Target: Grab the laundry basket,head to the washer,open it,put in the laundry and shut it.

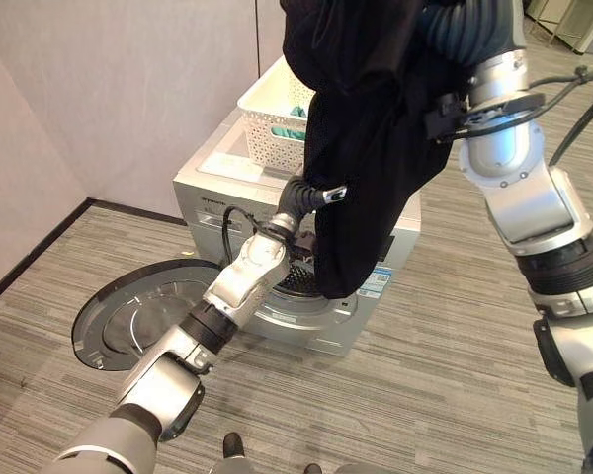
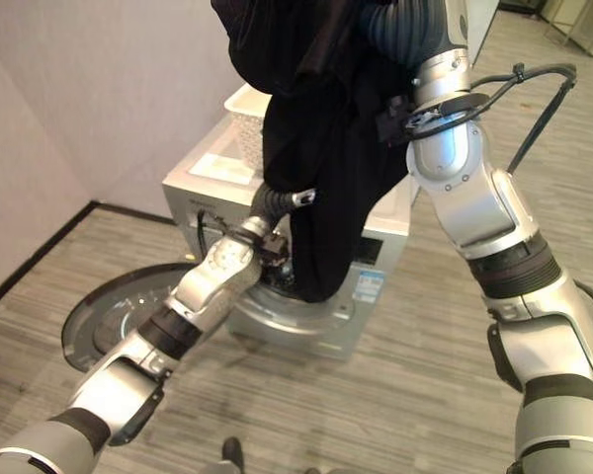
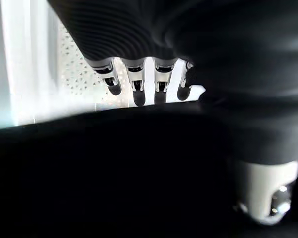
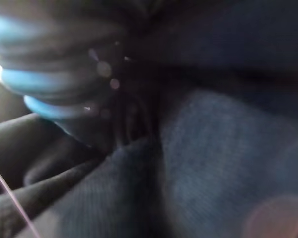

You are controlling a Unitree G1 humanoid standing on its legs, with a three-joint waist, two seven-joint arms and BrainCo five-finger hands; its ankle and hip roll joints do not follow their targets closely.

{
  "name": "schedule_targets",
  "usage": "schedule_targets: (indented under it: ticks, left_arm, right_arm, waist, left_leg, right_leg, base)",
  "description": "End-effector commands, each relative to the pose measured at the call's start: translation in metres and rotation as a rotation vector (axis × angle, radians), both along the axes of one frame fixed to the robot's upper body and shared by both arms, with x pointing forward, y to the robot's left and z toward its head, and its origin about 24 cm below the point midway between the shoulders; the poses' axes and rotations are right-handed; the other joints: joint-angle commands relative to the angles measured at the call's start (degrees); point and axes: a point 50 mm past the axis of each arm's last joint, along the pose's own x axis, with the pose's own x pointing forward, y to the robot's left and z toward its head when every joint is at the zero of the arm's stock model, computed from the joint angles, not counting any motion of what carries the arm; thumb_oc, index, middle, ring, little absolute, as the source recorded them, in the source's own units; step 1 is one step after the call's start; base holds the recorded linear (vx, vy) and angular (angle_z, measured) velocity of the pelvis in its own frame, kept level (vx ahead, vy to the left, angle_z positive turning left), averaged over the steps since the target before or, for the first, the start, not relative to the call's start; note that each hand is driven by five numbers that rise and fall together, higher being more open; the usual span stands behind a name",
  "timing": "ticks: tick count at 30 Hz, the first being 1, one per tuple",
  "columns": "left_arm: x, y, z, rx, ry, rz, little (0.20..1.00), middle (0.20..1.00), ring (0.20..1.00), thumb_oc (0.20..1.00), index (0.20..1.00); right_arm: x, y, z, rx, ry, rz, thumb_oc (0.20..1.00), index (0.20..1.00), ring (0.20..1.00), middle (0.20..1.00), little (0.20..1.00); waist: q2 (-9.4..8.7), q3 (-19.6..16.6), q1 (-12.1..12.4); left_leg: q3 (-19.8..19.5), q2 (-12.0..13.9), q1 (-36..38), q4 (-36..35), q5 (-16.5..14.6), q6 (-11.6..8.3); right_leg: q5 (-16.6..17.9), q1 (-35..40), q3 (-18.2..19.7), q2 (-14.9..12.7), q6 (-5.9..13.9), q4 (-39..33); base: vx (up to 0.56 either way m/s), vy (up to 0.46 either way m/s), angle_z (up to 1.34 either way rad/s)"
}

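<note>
Right robot hand [image 4: 89, 114] sat buried in the black cloth garment [image 1: 366, 148], grasp unclear, hoisting it to feed the silver front-loading washer [image 1: 376, 286]; left robot hand [image 3: 139, 84], fingers straight, steadied it; white plastic lattice basket [image 1: 267, 118] sat atop.

Head stereo pair: looking down from above at washer [image 1: 306, 286], open door [image 1: 138, 311], white basket [image 1: 277, 118] on top; same scene in both, slightly offset. Left wrist: very close, along fingers [image 3: 136, 87] over black garment [image 3: 114, 168] toward basket lattice. Right wrist: pressed against dark cloth [image 4: 213, 163].
</note>
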Motion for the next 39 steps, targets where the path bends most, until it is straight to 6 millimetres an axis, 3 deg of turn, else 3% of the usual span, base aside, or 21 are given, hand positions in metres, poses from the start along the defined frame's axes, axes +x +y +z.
schedule_targets:
  ticks: [1,2,4,6,10,22,28,39]
  left_arm:
    - [-0.004,0.012,0.019,-0.041,-0.075,-0.031,1.0,1.0,1.0,1.0,1.0]
    - [-0.005,0.013,0.018,-0.04,-0.073,-0.029,1.0,1.0,1.0,1.0,1.0]
    - [-0.026,0.064,-0.001,0.068,-0.074,0.027,1.0,1.0,1.0,1.0,1.0]
    - [-0.031,0.067,-0.003,0.073,-0.075,0.029,1.0,1.0,1.0,1.0,1.0]
    - [-0.032,0.056,-0.006,0.061,-0.074,0.003,1.0,1.0,1.0,1.0,1.0]
    - [-0.026,-0.006,-0.006,-0.053,-0.043,-0.091,1.0,1.0,1.0,1.0,1.0]
    - [-0.014,-0.02,-0.005,-0.011,-0.055,-0.054,1.0,1.0,1.0,1.0,1.0]
    - [-0.001,-0.068,0.024,-0.044,-0.085,-0.045,1.0,1.0,1.0,1.0,1.0]
  right_arm:
    - [-0.011,-0.006,0.029,-0.021,-0.115,-0.052,0.2,0.2,0.2,0.2,0.2]
    - [-0.011,-0.006,0.029,-0.02,-0.114,-0.05,0.2,0.2,0.2,0.2,0.2]
    - [-0.012,-0.015,0.02,-0.069,-0.085,-0.079,0.2,0.2,0.2,0.2,0.2]
    - [-0.012,-0.017,0.015,-0.062,-0.07,-0.074,0.2,0.2,0.2,0.2,0.2]
    - [-0.011,-0.019,0.012,-0.046,-0.066,-0.068,0.2,0.2,0.2,0.2,0.2]
    - [-0.01,-0.014,0.013,0.004,-0.082,-0.045,0.2,0.2,0.2,0.2,0.2]
    - [-0.011,-0.01,0.01,0.017,-0.083,-0.016,0.2,0.2,0.2,0.2,0.2]
    - [-0.007,0.01,-0.001,0.074,-0.038,0.09,0.2,0.2,0.2,0.2,0.2]
  waist:
    - [-0.47,-2.4,1.9]
    - [-0.53,-2.4,1.8]
    - [-0.08,-1.6,4.0]
    - [-0.13,-1.5,4.2]
    - [-0.14,-1.3,4.0]
    - [-0.67,-1.1,2.2]
    - [-0.83,-1.3,1.5]
    - [-0.88,-1.8,-0.1]
  left_leg:
    - [-0.8,2.8,-5.0,0.6,1.0,-2.82]
    - [-0.7,2.8,-4.9,0.6,0.9,-2.83]
    - [-0.7,2.8,-4.7,1.2,1.2,-2.71]
    - [-1.0,2.8,-4.8,1.2,1.2,-2.72]
    - [-1.3,2.7,-4.9,0.9,1.3,-2.74]
    - [-0.8,2.4,-4.5,0.0,0.5,-2.65]
    - [-0.4,2.5,-4.0,-0.5,0.5,-2.76]
    - [0.6,2.9,-3.1,-1.1,0.5,-2.99]
  right_leg:
    - [-1.5,5.4,2.8,-3.0,5.05,-9.7]
    - [-1.4,5.4,2.8,-3.0,5.05,-9.7]
    - [-1.6,6.0,2.0,-3.0,4.77,-9.7]
    - [-1.7,6.2,1.8,-2.9,4.67,-9.7]
    - [-1.9,6.3,1.4,-2.7,4.46,-9.7]
    - [-2.1,5.7,1.6,-2.9,4.66,-9.7]
    - [-2.0,5.4,1.9,-2.8,4.79,-9.7]
    - [-2.0,5.2,2.4,-2.7,4.99,-9.7]
  base:
    - [0.0,0.0,0.0]
    - [0.0,0.0,0.0]
    - [0.03,-0.051,-0.02]
    - [0.01,-0.019,-0.1]
    - [0.01,-0.014,0.28]
    - [0.01,-0.002,0.0]
    - [0.0,0.0,0.0]
    - [0.0,-0.001,-0.01]
